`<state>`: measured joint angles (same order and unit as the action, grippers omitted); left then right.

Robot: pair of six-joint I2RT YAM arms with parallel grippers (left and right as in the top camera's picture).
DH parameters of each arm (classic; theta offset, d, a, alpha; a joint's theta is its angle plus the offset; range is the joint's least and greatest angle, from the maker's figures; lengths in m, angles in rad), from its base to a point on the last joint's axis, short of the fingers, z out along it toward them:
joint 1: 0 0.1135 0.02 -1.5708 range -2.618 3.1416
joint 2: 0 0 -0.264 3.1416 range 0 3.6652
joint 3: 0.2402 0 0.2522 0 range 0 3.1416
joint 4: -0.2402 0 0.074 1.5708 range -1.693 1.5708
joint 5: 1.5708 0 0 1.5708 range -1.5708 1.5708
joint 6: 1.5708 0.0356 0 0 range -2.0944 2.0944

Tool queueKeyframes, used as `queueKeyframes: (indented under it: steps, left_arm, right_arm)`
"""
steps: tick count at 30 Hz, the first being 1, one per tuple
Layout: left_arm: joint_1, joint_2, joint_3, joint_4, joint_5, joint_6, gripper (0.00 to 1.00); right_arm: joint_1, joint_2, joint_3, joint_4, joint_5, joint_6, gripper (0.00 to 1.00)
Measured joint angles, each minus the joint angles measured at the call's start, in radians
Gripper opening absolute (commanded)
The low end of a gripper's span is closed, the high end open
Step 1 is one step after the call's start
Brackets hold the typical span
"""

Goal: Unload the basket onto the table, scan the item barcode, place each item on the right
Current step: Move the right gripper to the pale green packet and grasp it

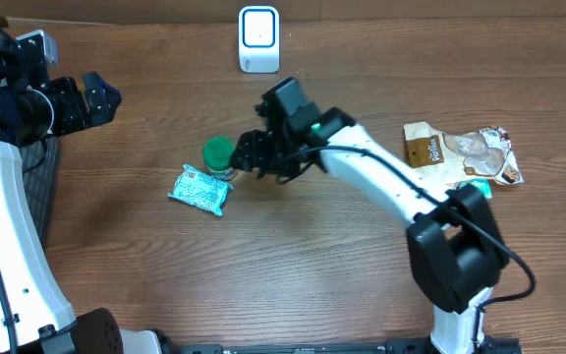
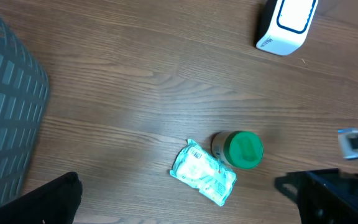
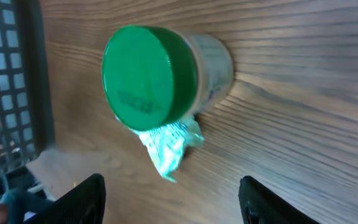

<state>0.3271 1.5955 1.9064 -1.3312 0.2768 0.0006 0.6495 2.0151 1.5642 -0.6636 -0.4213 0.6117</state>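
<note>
A small jar with a green lid (image 1: 219,153) lies on the wooden table, touching a crinkled teal packet (image 1: 202,190). My right gripper (image 1: 248,154) is just right of the jar. In the right wrist view the jar (image 3: 160,71) and packet (image 3: 166,148) lie ahead of the right gripper (image 3: 173,205), which is open with nothing between its fingers. The white scanner (image 1: 258,39) stands at the table's far edge. My left gripper (image 1: 99,97) hovers open at the far left, high above the table. From there the jar (image 2: 243,150), packet (image 2: 204,173) and scanner (image 2: 288,22) show below.
Two snack bags (image 1: 465,152) lie at the right of the table. A dark mesh basket (image 1: 42,182) stands at the left edge, also in the left wrist view as a basket (image 2: 8,106). Bare wood lies between the scanner and the jar.
</note>
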Motion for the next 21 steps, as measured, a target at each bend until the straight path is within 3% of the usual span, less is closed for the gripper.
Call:
queueKeyframes:
  steps: [9, 16, 18, 21]
  left_arm:
    - [0.0, 0.0, 0.0, 0.0, 0.0, 0.0, 1.0]
    - [0.0, 0.0, 0.0, 0.0, 0.0, 0.0, 1.0]
    - [0.0, 0.0, 0.0, 0.0, 0.0, 0.0, 1.0]
    - [0.0, 0.0, 0.0, 0.0, 0.0, 0.0, 0.99]
  right_arm:
    - [0.145, 0.119, 0.0, 0.113, 0.114, 0.149, 0.58]
    - [0.168, 0.174, 0.0, 0.14, 0.154, 0.201, 0.52]
    - [0.167, 0.18, 0.0, 0.147, 0.161, 0.205, 0.42]
    - [0.167, 0.192, 0.0, 0.151, 0.167, 0.216, 0.18]
